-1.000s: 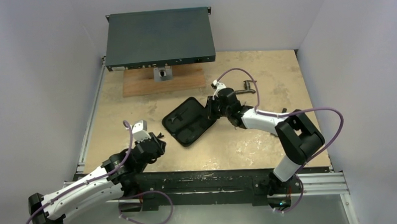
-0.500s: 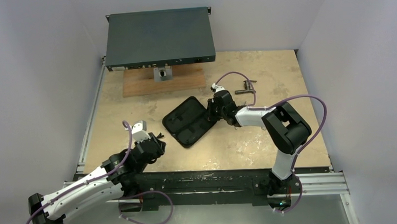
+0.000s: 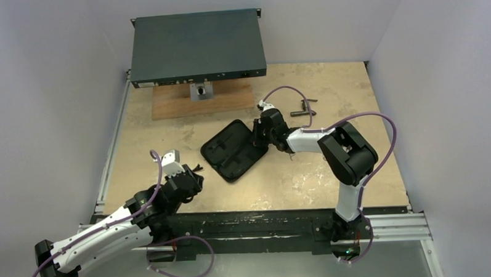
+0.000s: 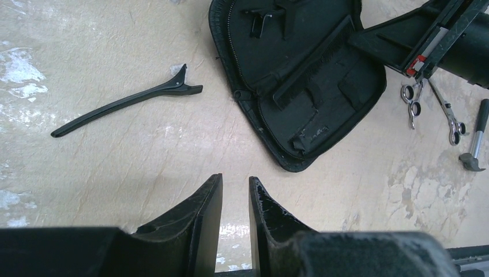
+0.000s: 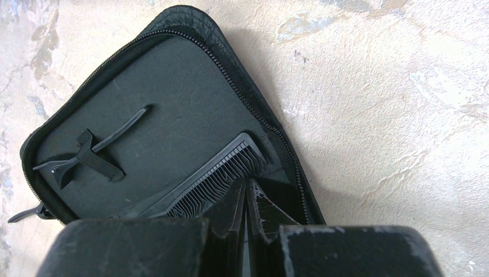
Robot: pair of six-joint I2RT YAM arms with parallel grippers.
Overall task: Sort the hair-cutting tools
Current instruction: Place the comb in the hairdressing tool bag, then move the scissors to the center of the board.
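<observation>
An open black zip case [image 3: 234,150] lies mid-table. Inside it a slim black comb [image 5: 213,176] rests along the lower half, and a black clip [image 5: 86,153] sits tucked under a strap. My right gripper [image 5: 245,183] is shut, its tips against the comb's toothed edge near the case's right rim; nothing shows between the fingers. A second thin black clip [image 4: 127,103] lies on the bare table left of the case. Silver scissors [image 4: 412,104] lie beyond the right arm. My left gripper [image 4: 235,182] hovers near the front edge, narrowly open and empty.
A small dark-headed hammer [image 4: 476,138] lies just right of the scissors. A dark flat equipment box [image 3: 196,46] stands on a wooden board [image 3: 202,102] at the back. White walls close in the table [image 3: 330,172] on three sides.
My right gripper has closed and shifted slightly left over the case's right edge, with its elbow swinging inward. The left arm has stayed where it was.
</observation>
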